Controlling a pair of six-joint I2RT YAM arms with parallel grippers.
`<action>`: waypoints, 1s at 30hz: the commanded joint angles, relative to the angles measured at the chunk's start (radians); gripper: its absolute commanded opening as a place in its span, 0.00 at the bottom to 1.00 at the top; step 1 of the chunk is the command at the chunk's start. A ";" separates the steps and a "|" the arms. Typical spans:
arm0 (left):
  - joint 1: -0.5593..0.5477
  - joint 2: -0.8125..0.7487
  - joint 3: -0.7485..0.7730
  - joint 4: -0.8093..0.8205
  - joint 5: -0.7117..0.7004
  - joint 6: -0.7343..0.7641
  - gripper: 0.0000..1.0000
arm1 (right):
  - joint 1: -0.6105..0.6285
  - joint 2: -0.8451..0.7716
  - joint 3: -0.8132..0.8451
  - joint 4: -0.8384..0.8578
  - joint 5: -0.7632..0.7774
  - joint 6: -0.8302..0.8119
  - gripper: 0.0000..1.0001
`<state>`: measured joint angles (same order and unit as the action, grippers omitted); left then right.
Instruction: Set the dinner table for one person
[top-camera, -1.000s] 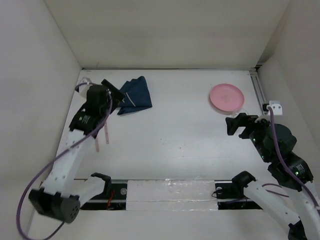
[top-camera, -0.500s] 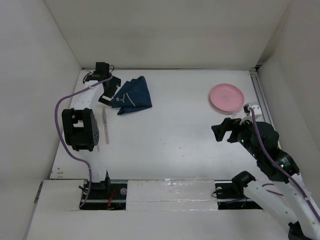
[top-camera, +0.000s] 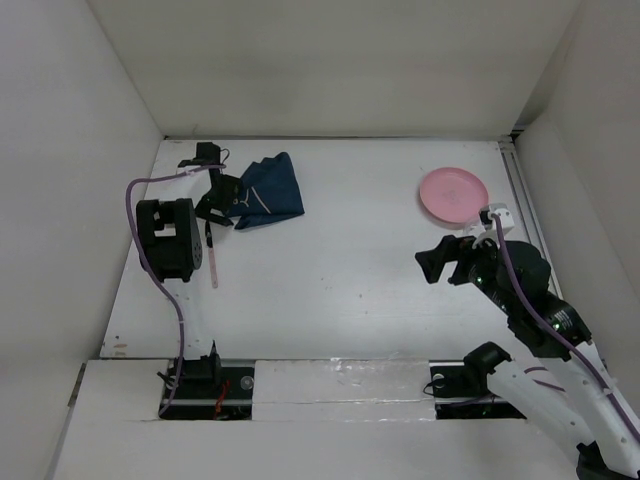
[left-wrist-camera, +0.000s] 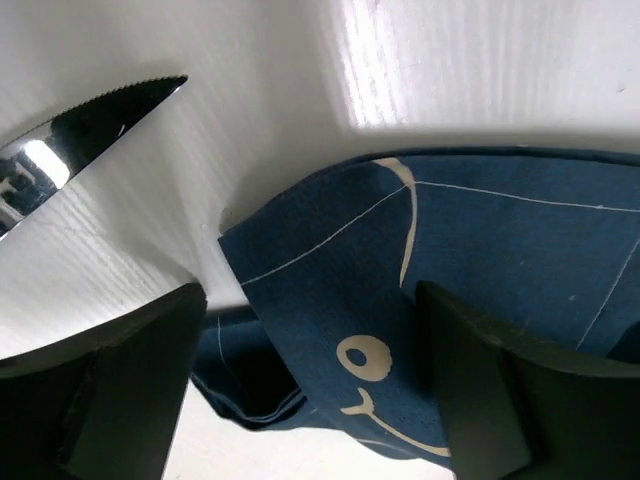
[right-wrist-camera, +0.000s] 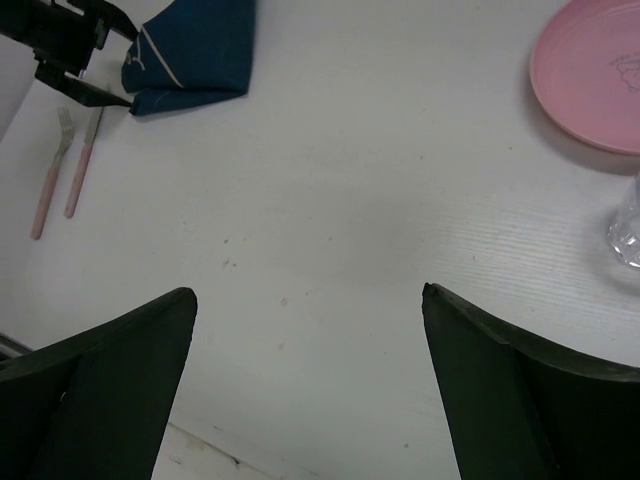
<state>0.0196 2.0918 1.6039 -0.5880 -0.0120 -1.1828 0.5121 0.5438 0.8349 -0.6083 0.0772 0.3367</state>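
The white dinner table fills the top view. A folded navy placemat with a fish drawing lies at the far left. My left gripper is open at the placemat's left corner. In the left wrist view the placemat lies between the spread fingers of that gripper, and a knife blade shows at upper left. A pink plate sits at the far right. My right gripper is open and empty, hovering over bare table in front of the plate.
A pink-handled knife and fork lie side by side left of the placemat. A clear glass stands just in front of the plate. White walls enclose the table on three sides.
My left arm has brought its gripper down at the placemat's corner. My right gripper has moved a little left and nearer.
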 joint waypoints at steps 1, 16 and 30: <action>-0.001 -0.001 0.053 -0.010 0.007 -0.006 0.80 | 0.000 -0.002 -0.005 0.088 -0.025 0.005 1.00; -0.063 -0.036 0.301 0.060 0.000 0.168 0.00 | 0.009 -0.012 -0.034 0.107 -0.025 0.015 1.00; -0.351 -0.185 0.243 0.211 -0.115 0.399 0.00 | 0.009 0.028 -0.074 0.156 0.013 0.024 1.00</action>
<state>-0.2554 2.0090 1.9263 -0.4145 -0.0624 -0.8307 0.5125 0.5648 0.7609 -0.5232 0.0719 0.3489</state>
